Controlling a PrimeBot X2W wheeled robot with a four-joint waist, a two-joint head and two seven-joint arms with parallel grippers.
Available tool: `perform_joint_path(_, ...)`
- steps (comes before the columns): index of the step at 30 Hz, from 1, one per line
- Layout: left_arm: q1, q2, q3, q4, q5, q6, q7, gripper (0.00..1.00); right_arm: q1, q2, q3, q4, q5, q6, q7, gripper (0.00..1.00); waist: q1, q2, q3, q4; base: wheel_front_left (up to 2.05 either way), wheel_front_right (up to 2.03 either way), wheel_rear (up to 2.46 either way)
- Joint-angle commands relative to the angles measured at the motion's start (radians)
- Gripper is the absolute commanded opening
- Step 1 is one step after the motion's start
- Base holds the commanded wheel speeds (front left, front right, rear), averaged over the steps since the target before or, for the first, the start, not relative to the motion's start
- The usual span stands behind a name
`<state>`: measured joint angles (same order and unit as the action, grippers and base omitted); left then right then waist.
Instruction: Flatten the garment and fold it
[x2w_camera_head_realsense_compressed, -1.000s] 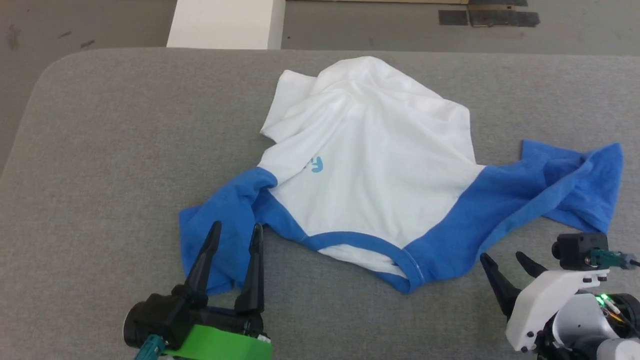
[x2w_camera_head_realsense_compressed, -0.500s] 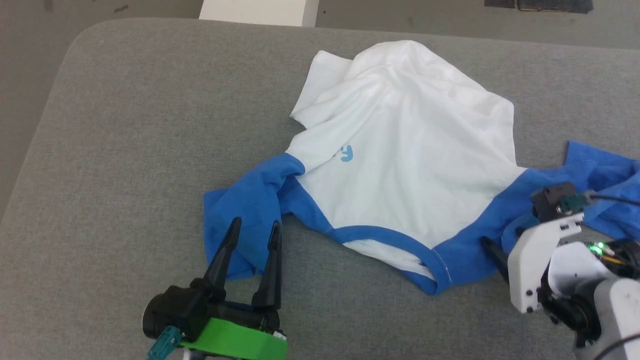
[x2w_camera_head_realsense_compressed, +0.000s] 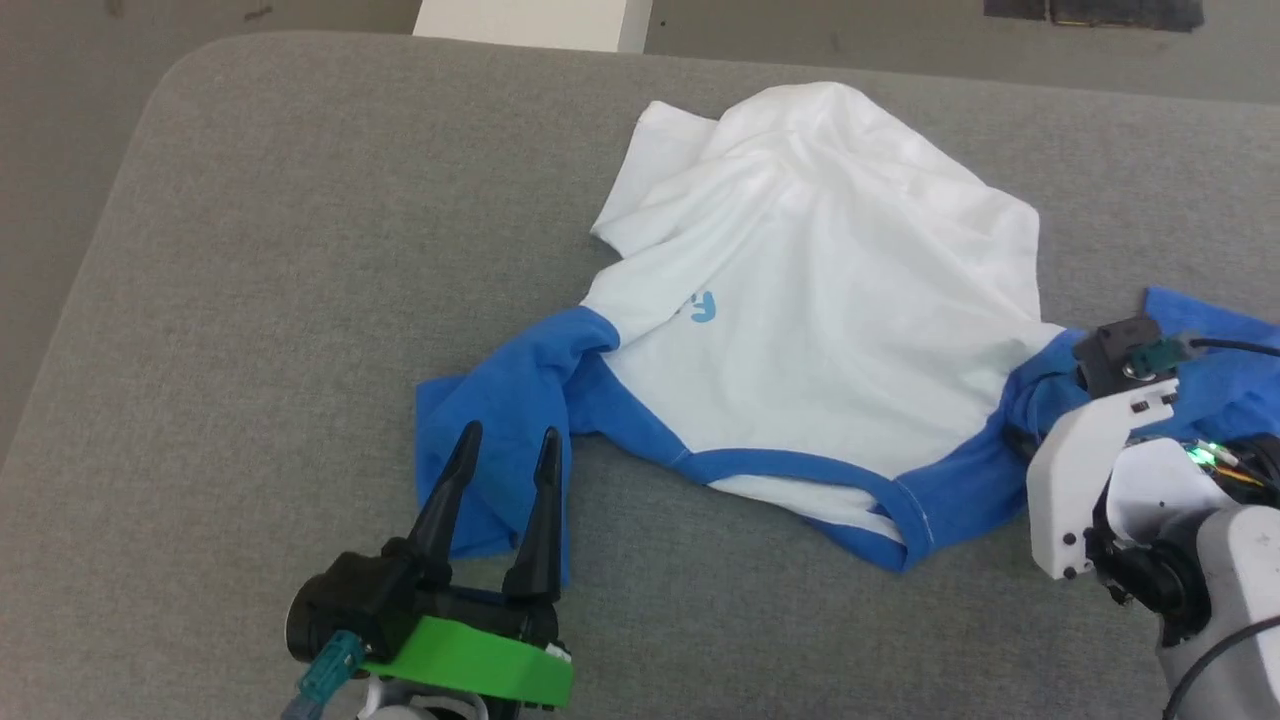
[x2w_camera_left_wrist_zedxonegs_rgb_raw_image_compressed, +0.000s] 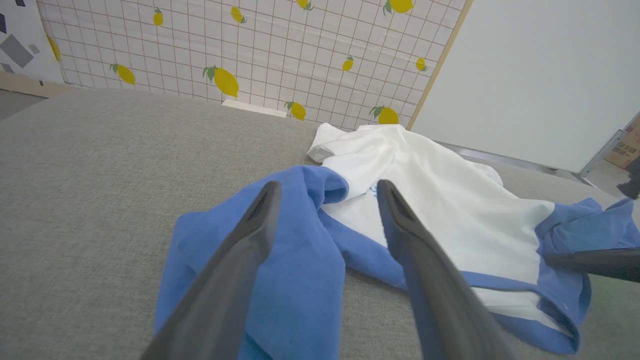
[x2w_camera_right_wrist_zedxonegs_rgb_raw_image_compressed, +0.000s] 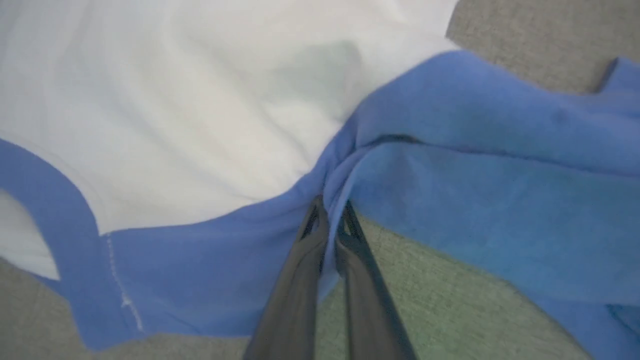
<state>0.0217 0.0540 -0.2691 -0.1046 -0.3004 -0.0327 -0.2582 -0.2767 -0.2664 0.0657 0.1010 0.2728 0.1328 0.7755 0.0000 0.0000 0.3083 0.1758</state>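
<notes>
The right claw (x2w_camera_right_wrist_zedxonegs_rgb_raw_image_compressed: 331, 211) clamps a blue sleeve of the garment (x2w_camera_head_realsense_compressed: 830, 300) on the grey desk (x2w_camera_head_realsense_compressed: 250, 300); the left claw (x2w_camera_head_realsense_compressed: 510, 433) gapes wide over the other.

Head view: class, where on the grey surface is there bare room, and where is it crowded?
Widest bare patch: the grey surface between its left edge and the shirt, whose blue sleeve lies by the left gripper. A strip lies between the two grippers, before the neck trim. Crowded: the right side, where the right gripper pinches the other sleeve.
</notes>
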Motion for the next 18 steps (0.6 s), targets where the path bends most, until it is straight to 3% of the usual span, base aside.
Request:
perform_joint_path(1,-0.004,-0.004,0.003,0.001,-0.01,0.001,-0.004,1.0,0.037,0.002,-0.019,0.011,0.009,-0.002,-0.016,0.0,0.0,0.0,-0.018,-0.019,0.0,0.0,0.0)
perform_joint_path(8,0.015,0.015,-0.041,0.069,0.035,-0.031,0.012,1.0,0.088,0.071,-0.121,-0.103,0.036,-0.002,-0.14,0.0,0.0,0.0,-0.056,-0.062,0.0,0.0,0.0)
perform_joint_path(18,-0.033,0.117,-0.154,0.054,0.055,-0.076,0.291,1.0,0.188,0.136,-0.218,-0.216,0.021,-0.002,-0.192,0.0,0.0,0.0,-0.077,-0.108,0.0,0.0,0.0)
